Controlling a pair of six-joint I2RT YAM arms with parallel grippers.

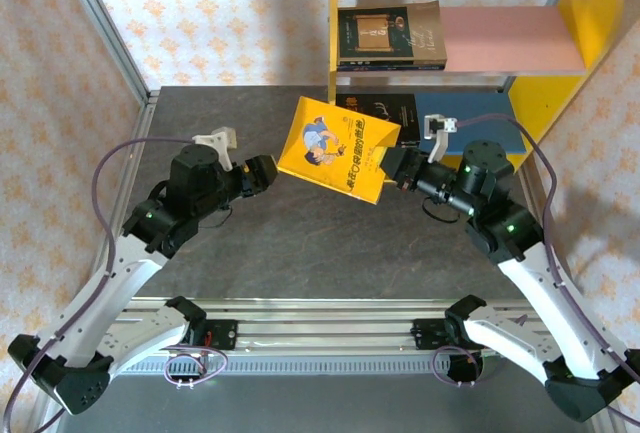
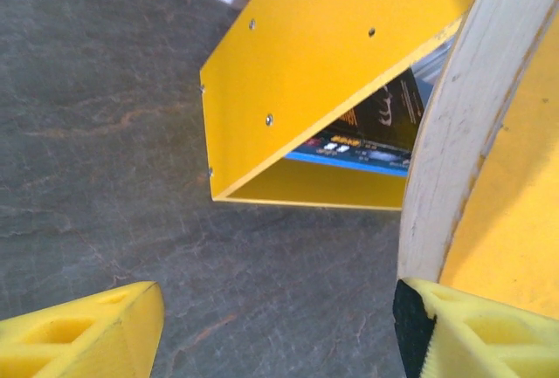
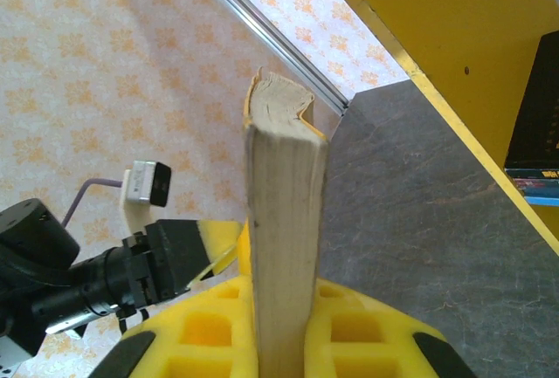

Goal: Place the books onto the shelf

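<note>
Between the closed fingers point(image 3: 367, 326) of the right end effector point(image 1: 392, 167) a yellow book point(image 1: 335, 148) is clamped by one edge. It hangs clear of the bench point(image 1: 250, 243), tilted, with its cartoon cover facing up. From the right wrist, the book's pale page edge stands up out of the grip, pressed on both faces.

On the book's far side from that end effector sits the left end effector point(image 1: 266, 175), its jaws spread wide and gripping nothing. From the left wrist, one finger lies right at the book's page edge; whether it touches cannot be told. The other finger is well apart over bare bench.

Beyond both end effectors stands the shelf point(image 1: 333, 43). Just past the held book, a black book point(image 1: 385, 105) lies on the blue lower board point(image 1: 470, 118). Above that, a dark book point(image 1: 390, 35) lies on the pink upper board point(image 1: 510, 38), up against the yellow side panel.
</note>
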